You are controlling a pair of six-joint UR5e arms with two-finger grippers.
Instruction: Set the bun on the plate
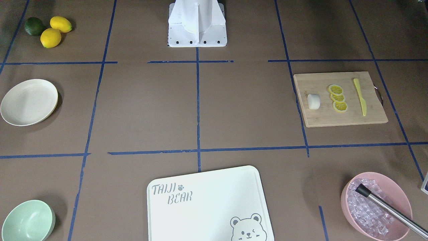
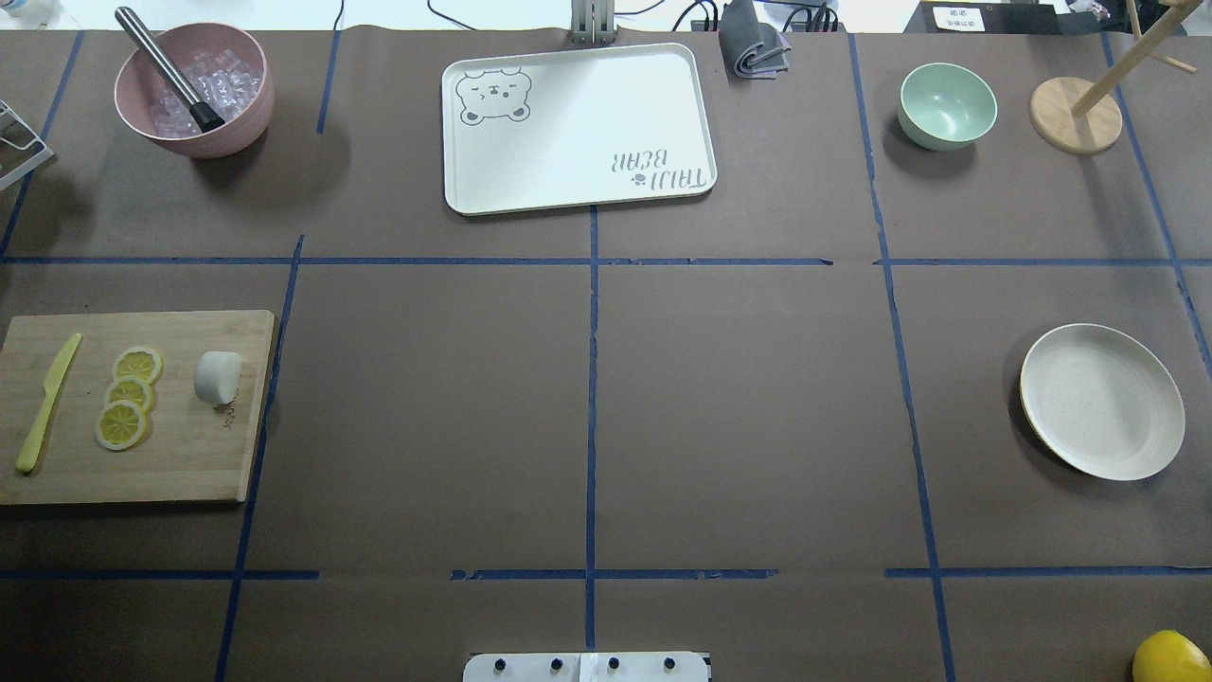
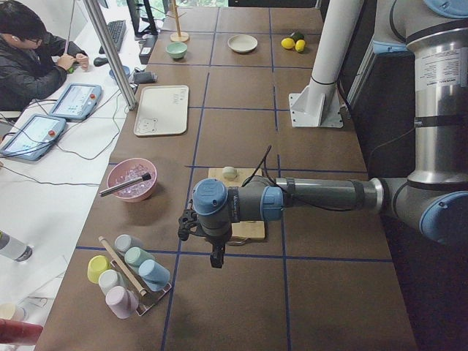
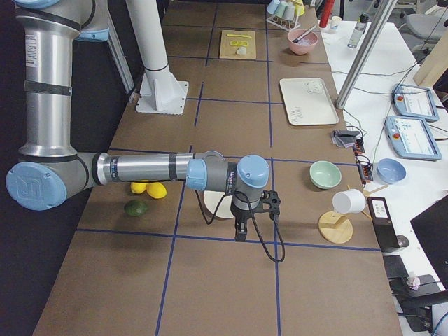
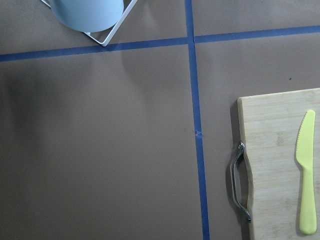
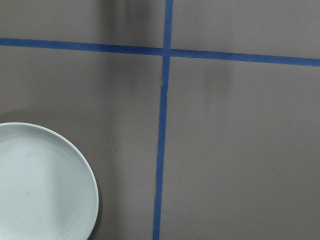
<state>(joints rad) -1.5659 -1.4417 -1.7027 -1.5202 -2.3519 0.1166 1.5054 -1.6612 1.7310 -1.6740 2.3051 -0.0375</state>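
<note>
Silver-grey arm tubes (image 3: 325,195), light-blue joint caps (image 3: 210,197), thin black cable (image 3: 262,159), white pedestal (image 1: 197,26).

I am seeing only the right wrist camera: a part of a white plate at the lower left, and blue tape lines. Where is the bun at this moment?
Observer: The bun lies on a wooden cutting board at the robot's left side of the table, far from the plate on the right side.
Operator: Is something close to the bun on that board?
Observer: Yes, three lemon slices overlap in a row beside it, not touching it, and a yellow knife lies beyond them.
Operator: Does the left gripper hold the bun?
Observer: No. The left gripper hangs over the table beyond the board's knife end, away from the bun. I cannot tell whether it is open.
</note>
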